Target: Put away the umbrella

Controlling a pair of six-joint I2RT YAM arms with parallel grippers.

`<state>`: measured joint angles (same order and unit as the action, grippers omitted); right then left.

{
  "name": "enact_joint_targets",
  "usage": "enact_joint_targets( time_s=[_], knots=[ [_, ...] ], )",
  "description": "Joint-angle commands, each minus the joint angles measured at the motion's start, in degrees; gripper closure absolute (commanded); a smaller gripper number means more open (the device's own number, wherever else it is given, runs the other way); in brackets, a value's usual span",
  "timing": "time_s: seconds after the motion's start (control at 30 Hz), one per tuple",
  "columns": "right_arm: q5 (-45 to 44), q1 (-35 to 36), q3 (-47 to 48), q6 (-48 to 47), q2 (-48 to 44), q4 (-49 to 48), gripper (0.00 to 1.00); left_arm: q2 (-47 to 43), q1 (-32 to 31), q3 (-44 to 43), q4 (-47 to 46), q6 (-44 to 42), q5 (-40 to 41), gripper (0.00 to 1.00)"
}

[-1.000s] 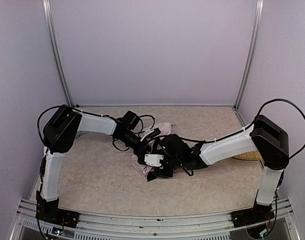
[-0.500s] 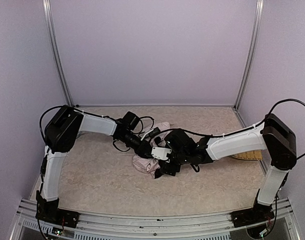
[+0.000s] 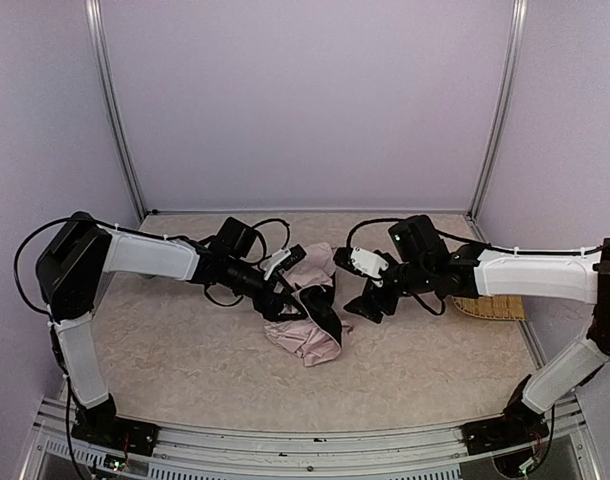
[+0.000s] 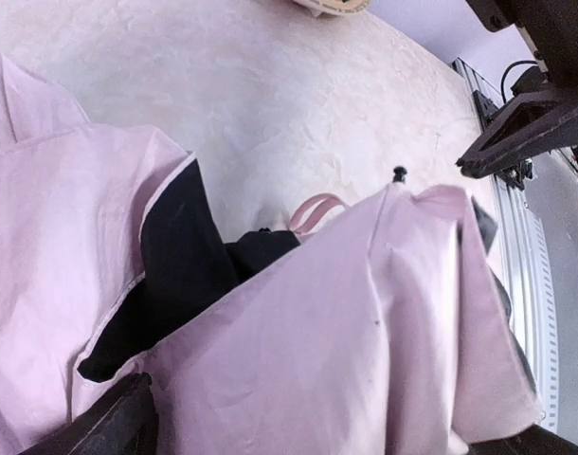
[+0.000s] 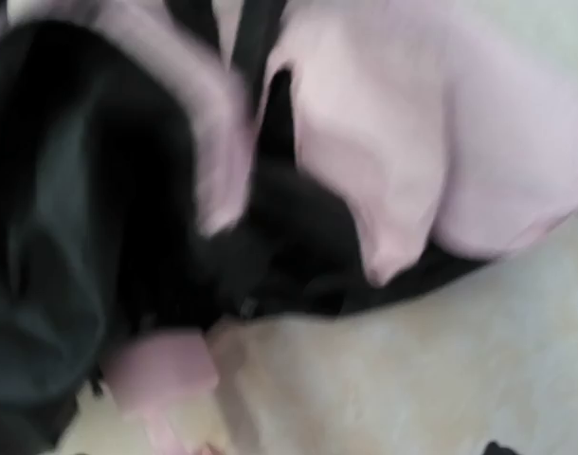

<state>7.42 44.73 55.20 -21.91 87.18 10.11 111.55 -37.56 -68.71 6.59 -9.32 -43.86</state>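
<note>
Umbrella pos.: the umbrella (image 3: 307, 335) is seen crumpled on the table (image 3: 185, 350), about mid-table; pink fabric w/ black lining exposed.
Left gripper: the left gripper (image 3: 283, 300) is set on the far-left edge of the umbrella, in contact w/ the fabric.
Left fingers: in the wrist view the fingers (image 4: 114, 427) are seen at the two lower corners, spread wide apart. The pink fabric (image 4: 346, 332) is draped btwn and over them.
Strap: a pink loop (image 4: 313, 207) is seen on the table just beyond the fabric fold.
Right gripper: the right gripper (image 3: 363, 305) is held just right of the umbrella, apart from it as far as the top view shows.
Right fingers: open. The wrist view is blurred, and pink and black fabric (image 5: 412, 142) close to the cam. is made out.
Straw mat: the straw mat (image 3: 493, 308) is seen near the right table edge, partly covered by the right arm, well apart from the umbrella.
Change vs 0.5 s ago: the right gripper was over the umbrella's right side and has been withdrawn to the right. The left arm's upper part has been swung left while its gripper is kept at the fabric. More of the umbrella is uncovered.
</note>
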Motion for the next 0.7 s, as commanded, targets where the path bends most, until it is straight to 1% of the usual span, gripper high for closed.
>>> enact_joint_targets(
  time_s=[0.0, 0.1, 0.23, 0.3, 0.37, 0.4, 0.43, 0.53, 0.67],
  knots=[
    [5.55, -0.1, 0.98, 3.89, -3.82, 2.46, 0.13, -7.31, -1.08, 3.97, -7.41, -2.3, 6.38, 0.01],
    [3.83, 1.83, 2.92, 7.75, -3.15, 2.5, 0.19, -9.48, -1.33, 4.92, -7.03, -3.57, 10.41, 0.01],
    [-5.03, 8.75, 2.7, 14.41, -2.44, -1.92, 0.35, -12.66, -0.94, 6.43, -5.2, -3.56, 15.09, 0.01],
    [-8.4, 11.93, 1.92, 19.46, -2.2, -4.82, 0.38, -14.07, -0.93, 7.95, -5.5, -3.32, 15.9, 0.01],
    [-13.54, 15.36, 1.81, 22.14, -1.52, -5.1, 0.42, -14.46, -1.01, 9.02, -6.02, -3.06, 16.29, 0.01],
    [-15.63, 16.76, 1.78, 23.22, -1.15, -5.06, 0.43, -14.27, -1.02, 9.18, -6.13, -2.94, 16.13, 0.01],
    [-15.93, 17.63, 1.57, 24.55, -0.8, -5.47, 0.43, -13.88, -1.1, 9.14, -6.19, -2.88, 15.97, 0.01],
    [-14.07, 17.76, 1.81, 27.05, 2.02, -7.49, 0.41, -12.36, -1.2, 8.26, -6.63, -2.38, 15.98, 0.01],
    [-13.86, 17.78, 4.64, 27.24, 7.88, -6.58, 0.38, -11.2, -1.11, 7.21, -6.76, -1.77, 16.2, 0.01]
  ],
)
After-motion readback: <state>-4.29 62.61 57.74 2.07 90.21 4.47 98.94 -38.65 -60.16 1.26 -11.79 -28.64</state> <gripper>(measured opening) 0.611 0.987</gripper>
